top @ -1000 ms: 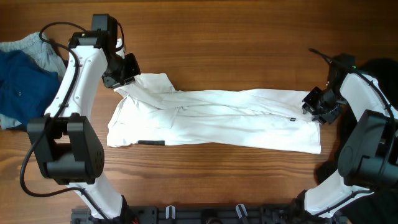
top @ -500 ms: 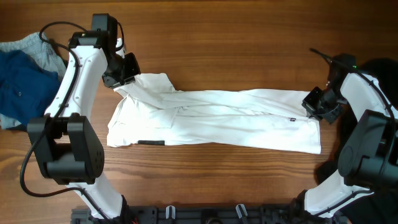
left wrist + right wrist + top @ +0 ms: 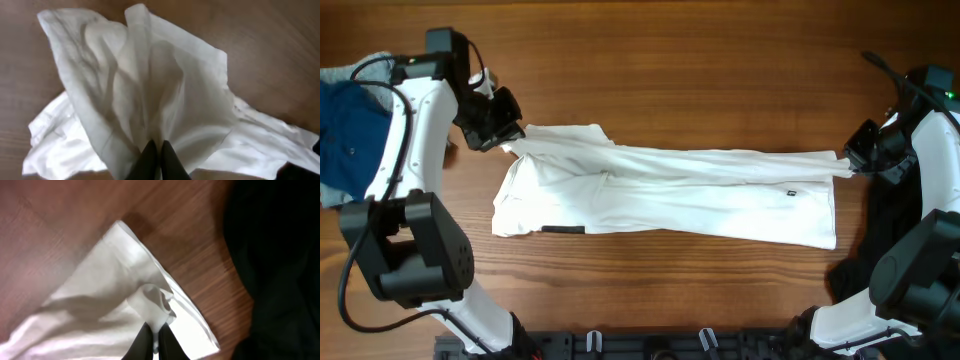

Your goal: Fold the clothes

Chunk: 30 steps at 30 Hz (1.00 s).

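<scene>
A white shirt (image 3: 660,190) lies stretched across the wooden table, folded lengthwise. My left gripper (image 3: 503,137) is shut on its upper left corner; in the left wrist view the cloth (image 3: 150,90) fans out from the closed fingers (image 3: 159,150). My right gripper (image 3: 848,160) is shut just below the shirt's upper right corner, on cloth pulled out to a point; the right wrist view shows the pinched fold (image 3: 152,300) between the fingers (image 3: 155,337).
A blue garment (image 3: 350,125) and a grey one (image 3: 370,68) lie piled at the far left. A black cloth (image 3: 890,215) lies at the right edge, also in the right wrist view (image 3: 280,255). A rail with hooks (image 3: 650,345) runs along the front edge.
Both grippers have moved outward, left one leftward and right one rightward, pulling the shirt's top edge taut. The cloth just below the right corner is now drawn into a point.
</scene>
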Each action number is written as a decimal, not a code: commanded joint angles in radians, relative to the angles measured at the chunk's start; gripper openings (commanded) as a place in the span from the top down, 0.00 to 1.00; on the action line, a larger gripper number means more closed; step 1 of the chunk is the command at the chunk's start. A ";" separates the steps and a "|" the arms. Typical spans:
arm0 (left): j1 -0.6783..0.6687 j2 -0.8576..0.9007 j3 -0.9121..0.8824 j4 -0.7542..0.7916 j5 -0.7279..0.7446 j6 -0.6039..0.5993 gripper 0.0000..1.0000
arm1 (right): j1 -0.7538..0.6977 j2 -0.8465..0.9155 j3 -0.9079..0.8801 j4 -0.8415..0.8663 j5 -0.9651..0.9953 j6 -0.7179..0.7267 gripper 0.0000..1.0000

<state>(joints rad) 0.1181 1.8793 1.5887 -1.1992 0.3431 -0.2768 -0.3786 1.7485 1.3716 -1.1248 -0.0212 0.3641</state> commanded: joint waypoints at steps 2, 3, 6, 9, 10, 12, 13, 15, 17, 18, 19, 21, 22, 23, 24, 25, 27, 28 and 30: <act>0.002 -0.034 -0.007 -0.136 0.052 0.116 0.96 | -0.002 -0.005 0.010 -0.041 0.021 -0.065 0.96; 0.002 -0.034 -0.007 -0.163 0.035 0.135 0.96 | -0.002 -0.005 0.009 -0.050 0.022 -0.077 0.96; 0.002 -0.034 -0.007 -0.212 -0.092 0.139 0.96 | -0.002 -0.005 -0.002 -0.067 0.050 -0.076 0.96; 0.002 -0.034 -0.007 -0.217 -0.114 0.139 0.96 | -0.002 -0.005 -0.025 -0.066 0.055 -0.076 0.96; 0.002 -0.034 -0.007 -0.217 -0.114 0.139 0.96 | -0.002 -0.005 -0.035 -0.066 0.055 -0.079 0.96; 0.002 -0.034 -0.007 -0.222 -0.134 0.139 0.95 | -0.002 -0.005 -0.051 -0.066 0.055 -0.099 0.96; 0.002 -0.034 -0.007 -0.229 -0.157 0.138 0.95 | -0.002 -0.005 -0.057 -0.066 0.055 -0.104 0.96; 0.002 -0.034 -0.007 -0.245 -0.190 0.138 0.94 | -0.002 -0.005 -0.058 -0.070 0.055 -0.120 0.96; 0.003 -0.034 -0.007 -0.269 -0.203 0.138 0.89 | -0.002 -0.005 -0.058 -0.079 0.055 -0.128 0.91; 0.003 -0.034 -0.007 -0.279 -0.203 0.138 0.86 | -0.002 -0.005 -0.058 -0.084 0.055 -0.129 0.86; 0.003 -0.034 -0.007 -0.284 -0.203 0.138 0.84 | -0.002 -0.005 -0.058 -0.084 0.055 -0.129 0.83; 0.003 -0.034 -0.007 -0.286 -0.203 0.138 0.82 | -0.002 -0.005 -0.058 -0.084 0.055 -0.129 0.80; 0.003 -0.034 -0.007 -0.285 -0.203 0.138 0.82 | -0.002 -0.005 -0.058 -0.085 0.055 -0.129 0.79; 0.003 -0.034 -0.007 -0.282 -0.203 0.138 0.82 | -0.002 -0.005 -0.058 -0.086 0.055 -0.129 0.74; 0.003 -0.034 -0.007 -0.278 -0.203 0.138 0.82 | -0.002 -0.005 -0.058 -0.090 0.056 -0.130 0.68; 0.003 -0.034 -0.007 -0.271 -0.203 0.135 0.82 | -0.002 -0.005 -0.058 -0.093 0.058 -0.130 0.66; 0.002 -0.034 -0.007 -0.243 -0.178 0.135 0.83 | -0.002 -0.005 -0.058 -0.101 0.078 -0.130 0.66; 0.002 -0.034 -0.007 -0.217 -0.136 0.135 0.83 | -0.002 -0.005 -0.058 -0.102 0.089 -0.129 0.65; 0.001 -0.034 -0.007 -0.165 -0.060 0.134 0.81 | -0.002 -0.005 -0.058 -0.102 0.092 -0.129 0.60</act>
<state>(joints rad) 0.1188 1.8717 1.5871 -1.4204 0.1684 -0.1539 -0.3786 1.7485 1.3224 -1.2209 0.0292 0.2394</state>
